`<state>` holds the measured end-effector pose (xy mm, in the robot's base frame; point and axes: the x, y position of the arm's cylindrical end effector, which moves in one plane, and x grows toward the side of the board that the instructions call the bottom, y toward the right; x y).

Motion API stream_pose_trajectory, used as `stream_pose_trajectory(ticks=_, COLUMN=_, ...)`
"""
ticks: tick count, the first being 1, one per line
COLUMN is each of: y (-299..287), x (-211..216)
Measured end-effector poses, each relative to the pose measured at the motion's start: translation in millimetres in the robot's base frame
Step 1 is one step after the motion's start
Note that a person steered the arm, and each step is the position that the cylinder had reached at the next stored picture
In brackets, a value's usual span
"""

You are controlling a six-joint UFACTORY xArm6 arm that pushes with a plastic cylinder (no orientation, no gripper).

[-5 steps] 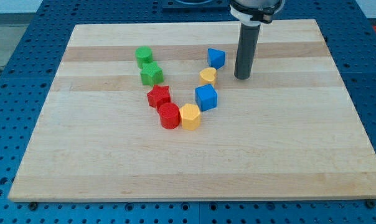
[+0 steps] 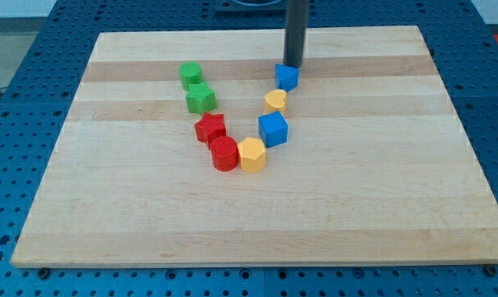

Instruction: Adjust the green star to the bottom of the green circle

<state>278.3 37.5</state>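
Rod [image 2: 295, 33] is cut off by the view's top edge, so only its lower stretch shows; my tip [image 2: 293, 65] sits right behind the small blue block [image 2: 287, 77], contact unclear, and that block's shape is hard to read. Red cylinder [image 2: 224, 154] covers the lower edge of the red star [image 2: 209, 129] behind it. Counter [image 2: 381, 198] has three of its four corners in view, but the blue perforated base [image 2: 496, 99] around it runs off every edge.

The board [image 2: 356, 190] was pale wood with banded grain and a smooth, matt finish. The green star [image 2: 200, 99] and green circle [image 2: 190, 74] looked like smooth plastic, and the rod above my tip [image 2: 293, 65] was dark and matt.
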Motion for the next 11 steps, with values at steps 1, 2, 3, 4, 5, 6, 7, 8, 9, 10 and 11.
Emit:
stream_pose_trajectory(ticks=1, y=-42, x=-7)
stream_pose_trajectory(ticks=2, y=-74, x=12)
stream_pose_trajectory(ticks=3, y=-84, x=33)
stream_pose_trajectory(ticks=4, y=-85, x=33)
stream_pose_trajectory(ticks=5, y=-85, x=66)
stream_pose_trajectory(ticks=6, y=-85, x=79)
stream_pose_trajectory(ticks=7, y=-85, x=90)
stream_pose_trajectory(ticks=8, y=-85, x=96)
stream_pose_trajectory(ticks=9, y=-85, x=95)
stream_pose_trajectory(ticks=10, y=-94, x=84)
stream_pose_trajectory(ticks=11, y=-100, x=82)
